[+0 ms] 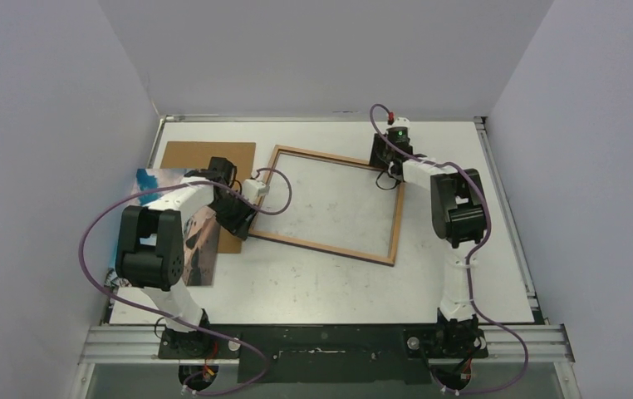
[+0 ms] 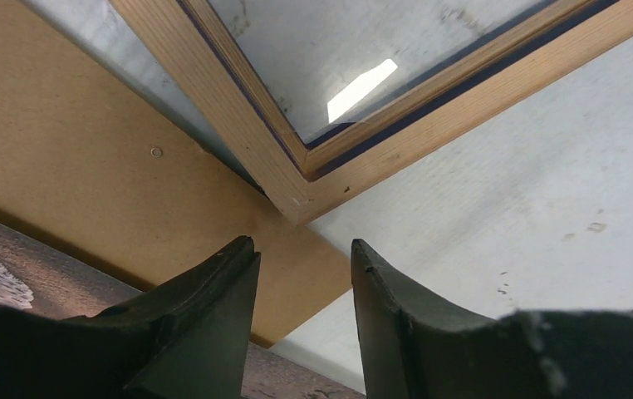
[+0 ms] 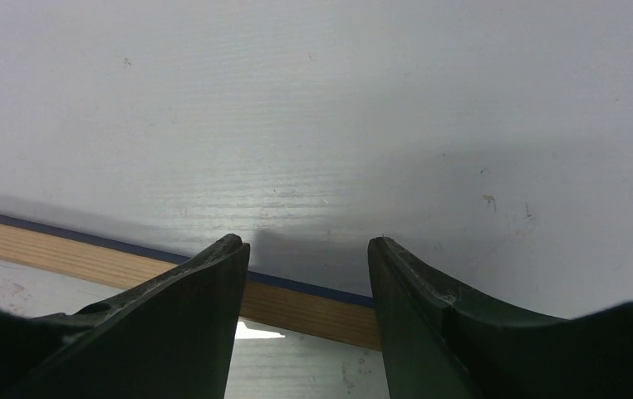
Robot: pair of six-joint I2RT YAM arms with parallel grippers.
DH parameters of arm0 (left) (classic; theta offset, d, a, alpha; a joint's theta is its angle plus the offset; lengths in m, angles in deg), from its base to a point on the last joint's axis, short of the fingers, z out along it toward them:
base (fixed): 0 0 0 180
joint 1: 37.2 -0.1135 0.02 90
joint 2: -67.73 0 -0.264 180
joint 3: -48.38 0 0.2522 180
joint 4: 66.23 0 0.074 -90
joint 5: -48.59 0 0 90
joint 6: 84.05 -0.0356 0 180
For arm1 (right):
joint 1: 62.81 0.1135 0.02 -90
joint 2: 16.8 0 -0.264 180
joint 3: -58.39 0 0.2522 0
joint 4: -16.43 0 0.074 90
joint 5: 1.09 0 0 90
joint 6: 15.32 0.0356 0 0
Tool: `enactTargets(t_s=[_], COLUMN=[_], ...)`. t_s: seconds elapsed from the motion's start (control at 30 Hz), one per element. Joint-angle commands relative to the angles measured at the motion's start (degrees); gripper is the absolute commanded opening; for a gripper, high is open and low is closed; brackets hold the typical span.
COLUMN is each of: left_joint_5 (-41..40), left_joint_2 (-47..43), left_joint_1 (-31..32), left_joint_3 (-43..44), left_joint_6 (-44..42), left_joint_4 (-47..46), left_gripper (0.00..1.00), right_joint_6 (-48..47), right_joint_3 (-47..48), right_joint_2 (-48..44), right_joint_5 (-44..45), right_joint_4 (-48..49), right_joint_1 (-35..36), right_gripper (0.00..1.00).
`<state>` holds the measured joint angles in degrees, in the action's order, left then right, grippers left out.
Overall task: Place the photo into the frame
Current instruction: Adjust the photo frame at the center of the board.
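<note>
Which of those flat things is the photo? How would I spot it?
Start at the white table and go to its left edge, left of the wooden frame. The photo lies there next to the plain brown board; it alone carries a printed picture, blue sky at its far end.

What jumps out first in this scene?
A large picture frame lies wood side up in the middle of the table. The left fingers, open, are at its near-left corner and the right fingers, open, at its far-right corner. A coastal photo lies at the left edge.
</note>
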<state>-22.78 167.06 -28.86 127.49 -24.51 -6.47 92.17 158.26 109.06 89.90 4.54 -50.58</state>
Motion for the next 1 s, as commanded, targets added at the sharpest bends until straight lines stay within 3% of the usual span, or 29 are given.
enactTargets(t_s=[0.0, 0.27, 0.67, 0.97], left_joint_5=[-8.3, -13.6, -12.6, -13.0], left_joint_2=[-1.6, -0.4, 8.5, 15.8], left_joint_1=[1.9, 3.1, 8.7, 9.2], left_joint_3=[-3.0, -3.2, 8.4, 19.7], left_joint_6=[-2.3, 4.0, 8.9, 11.9], left_joint_4=[-8.3, -20.2, -18.9, -17.4], left_gripper=[0.43, 0.42, 0.41, 0.41], right_joint_6=[0.5, 4.4, 9.1, 12.2], right_joint_3=[-3.0, -14.8, -36.0, -47.1], right_joint_2=[-4.6, -12.4, -28.9, -40.5], right_joint_5=[-0.3, 1.8, 4.1, 1.2], right_joint_4=[1.0, 4.2, 6.3, 3.9], right_joint_1=[-0.7, -0.9, -1.5, -1.5], right_gripper=[0.56, 0.54, 0.52, 0.52])
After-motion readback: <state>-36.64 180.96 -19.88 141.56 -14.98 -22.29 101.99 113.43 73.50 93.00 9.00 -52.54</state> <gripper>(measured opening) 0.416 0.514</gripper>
